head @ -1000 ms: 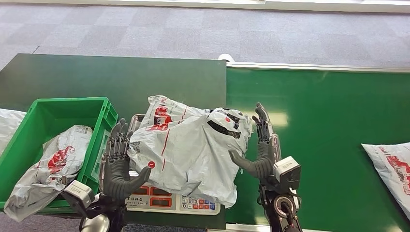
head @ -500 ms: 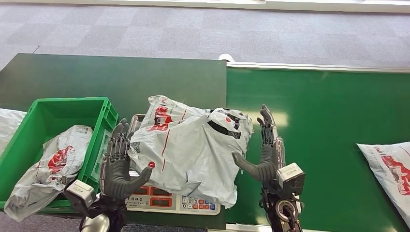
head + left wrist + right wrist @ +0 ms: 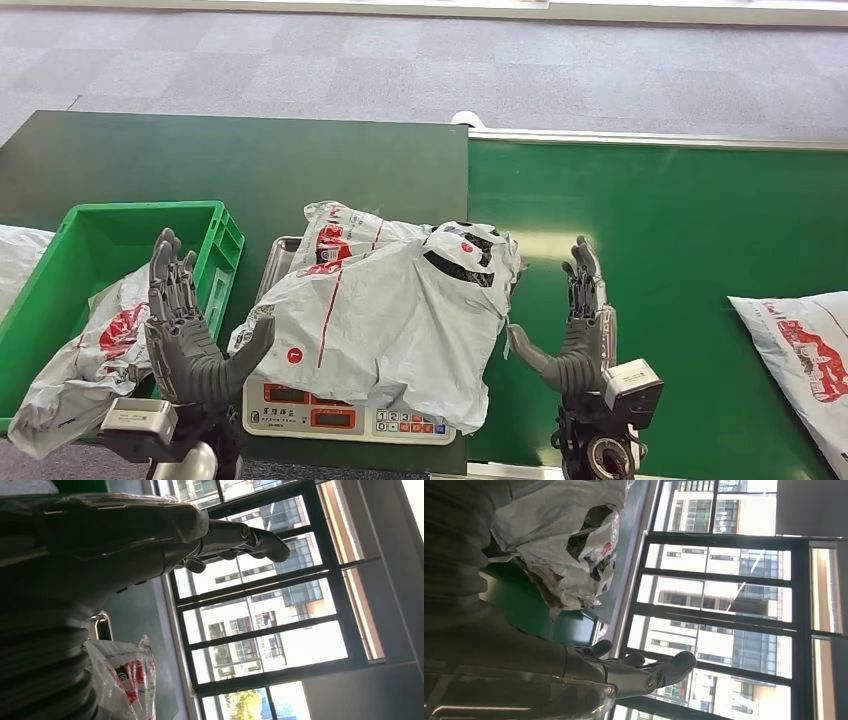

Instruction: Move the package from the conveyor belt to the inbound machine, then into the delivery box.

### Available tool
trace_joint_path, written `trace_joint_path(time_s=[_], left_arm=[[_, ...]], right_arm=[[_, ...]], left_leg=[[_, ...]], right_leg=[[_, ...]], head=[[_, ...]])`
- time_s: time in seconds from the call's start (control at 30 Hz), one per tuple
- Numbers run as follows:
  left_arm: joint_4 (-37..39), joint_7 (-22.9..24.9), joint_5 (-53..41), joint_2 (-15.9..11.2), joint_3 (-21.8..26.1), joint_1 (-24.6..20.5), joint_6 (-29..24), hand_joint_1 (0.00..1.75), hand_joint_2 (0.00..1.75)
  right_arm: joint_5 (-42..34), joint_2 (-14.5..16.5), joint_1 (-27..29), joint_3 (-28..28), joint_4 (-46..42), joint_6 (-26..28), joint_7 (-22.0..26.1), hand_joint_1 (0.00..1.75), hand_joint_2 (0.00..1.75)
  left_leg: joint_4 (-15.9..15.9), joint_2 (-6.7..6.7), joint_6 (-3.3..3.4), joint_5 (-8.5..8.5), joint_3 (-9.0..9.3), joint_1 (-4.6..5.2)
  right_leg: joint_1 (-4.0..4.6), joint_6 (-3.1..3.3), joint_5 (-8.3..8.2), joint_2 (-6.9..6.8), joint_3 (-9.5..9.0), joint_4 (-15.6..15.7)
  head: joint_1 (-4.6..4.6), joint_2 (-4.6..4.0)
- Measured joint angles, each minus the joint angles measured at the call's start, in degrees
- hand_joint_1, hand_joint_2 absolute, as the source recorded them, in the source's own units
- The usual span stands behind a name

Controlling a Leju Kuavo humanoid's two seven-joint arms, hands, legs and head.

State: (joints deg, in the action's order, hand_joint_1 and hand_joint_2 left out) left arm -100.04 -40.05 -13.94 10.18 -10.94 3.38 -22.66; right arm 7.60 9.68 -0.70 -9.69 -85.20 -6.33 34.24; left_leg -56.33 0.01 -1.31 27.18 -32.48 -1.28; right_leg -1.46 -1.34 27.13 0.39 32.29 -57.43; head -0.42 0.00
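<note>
Crinkled grey plastic package on the flat scale — left hand, right hand spread, empty.

- A crumpled grey bag with red print lay just beside the left hand, on its outer side.
- A white printed bag lay well apart from the right hand, on its outer side.
- A dark green tabletop stretched ahead of the left hand.
- Grey carpet tiles ran far beyond both hands.
- Dark-framed windows stood past the left hand.
</note>
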Motion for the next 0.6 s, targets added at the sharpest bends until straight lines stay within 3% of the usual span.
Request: trace_joint_path(time_s=[0.17, 0.27, 0.47, 0.6], left_arm=[[-3.3, 0.0, -5.0, -2.3, -4.4, 0.0, -4.3, 0.0, 1.75], [-3.1, 0.0, -12.2, -3.3, -6.8, 0.0, -4.3, 0.0, 1.75], [1.4, 6.7, -30.0, -3.6, -8.9, -1.2, 4.4, 0.0, 1.75], [5.4, 10.1, -34.5, -3.6, -10.0, -1.6, 9.0, 0.0, 1.75]], right_arm=[[0.2, 0.4, 1.6, 1.3, -0.1, -0.6, 0.1, 0.0, 1.75], [0.6, 0.7, 2.3, 2.0, -0.3, -1.0, 0.2, 0.0, 1.75], [1.3, 1.1, 2.7, 3.6, -1.2, -2.6, 0.2, 0.0, 1.75], [1.7, 1.4, 2.7, 4.4, -1.4, -3.6, 0.2, 0.0, 1.75]], left_leg=[[0.0, 0.0, 0.0, 0.01, 0.0, 0.0], [0.0, 0.0, 0.0, 0.01, 0.01, 0.0], [0.0, 0.02, 0.0, 0.0, 0.03, 0.0], [0.0, 0.03, 0.0, 0.0, 0.04, 0.0]], right_leg=[[0.0, 0.0, 0.0, 0.0, 0.02, 0.0], [0.0, 0.01, 0.01, 0.0, 0.02, 0.0], [-0.01, 0.01, 0.0, 0.01, 0.0, 0.0], [-0.01, 0.01, -0.01, 0.02, 0.01, 0.0]], head=[[-0.02, 0.0], [-0.02, 0.0], [0.01, 0.0], [-0.02, 0.0]])
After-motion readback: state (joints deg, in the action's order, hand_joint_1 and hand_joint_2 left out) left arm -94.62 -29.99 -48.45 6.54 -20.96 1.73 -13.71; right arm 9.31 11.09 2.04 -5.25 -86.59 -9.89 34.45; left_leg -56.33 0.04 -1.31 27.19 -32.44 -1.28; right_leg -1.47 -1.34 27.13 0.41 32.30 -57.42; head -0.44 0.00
